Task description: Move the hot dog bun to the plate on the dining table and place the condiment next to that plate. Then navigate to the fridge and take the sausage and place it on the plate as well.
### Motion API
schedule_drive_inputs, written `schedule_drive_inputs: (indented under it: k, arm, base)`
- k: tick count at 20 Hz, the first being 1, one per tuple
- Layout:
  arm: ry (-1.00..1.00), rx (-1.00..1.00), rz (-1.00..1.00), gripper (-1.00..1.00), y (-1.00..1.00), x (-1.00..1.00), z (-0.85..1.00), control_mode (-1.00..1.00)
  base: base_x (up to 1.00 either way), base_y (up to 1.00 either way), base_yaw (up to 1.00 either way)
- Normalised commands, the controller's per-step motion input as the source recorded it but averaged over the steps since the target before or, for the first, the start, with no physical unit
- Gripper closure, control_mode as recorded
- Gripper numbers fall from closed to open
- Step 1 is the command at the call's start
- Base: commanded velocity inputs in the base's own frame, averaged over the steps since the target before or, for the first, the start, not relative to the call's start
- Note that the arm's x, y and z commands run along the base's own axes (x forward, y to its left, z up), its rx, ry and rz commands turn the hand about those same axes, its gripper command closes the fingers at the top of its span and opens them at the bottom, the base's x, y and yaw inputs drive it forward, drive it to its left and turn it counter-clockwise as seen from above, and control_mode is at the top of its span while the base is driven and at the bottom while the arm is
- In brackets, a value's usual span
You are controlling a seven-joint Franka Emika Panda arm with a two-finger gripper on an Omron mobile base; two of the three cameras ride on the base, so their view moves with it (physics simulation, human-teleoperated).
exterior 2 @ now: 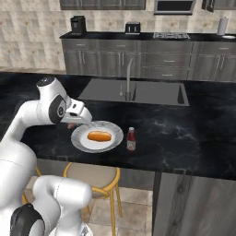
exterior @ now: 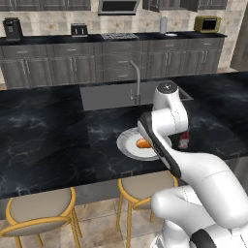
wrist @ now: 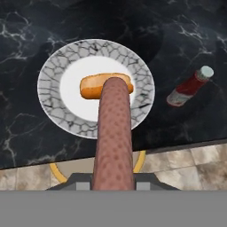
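My gripper (wrist: 113,182) is shut on the sausage (wrist: 114,137), a reddish-brown stick that points out over the near edge of the plate (wrist: 53,102). It hangs above the plate's near side. The orange-tan hot dog bun (wrist: 91,86) lies in the plate's white centre, its middle hidden behind the sausage tip. The red condiment bottle (wrist: 188,86) stands right of the plate on the black marble dining table (exterior 2: 184,133). From the right base view, the hand (exterior 2: 78,114) hovers at the left rim of the plate (exterior 2: 83,140), with the bun (exterior 2: 99,136) and the bottle (exterior 2: 131,139) beside it.
A sink (exterior 2: 138,92) with a faucet (exterior 2: 128,78) is set into the table behind the plate. Two yellow-framed stools (exterior: 43,213) (exterior: 140,189) stand under the table's near edge. My own arm (exterior: 162,140) covers the plate's right side in the left base view.
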Motion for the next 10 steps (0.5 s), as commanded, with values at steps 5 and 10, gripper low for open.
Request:
schedule_drive_inputs:
  k: [5,10]
  arm:
    - [0.00,0.00,0.00,1.00,0.00,0.10,-0.24,-1.00]
    - [0.03,0.00,0.00,1.00,0.00,0.18,-0.27,-1.00]
  base:
    - [0.00,0.00,0.00]
    - [0.00,0.00,0.00]
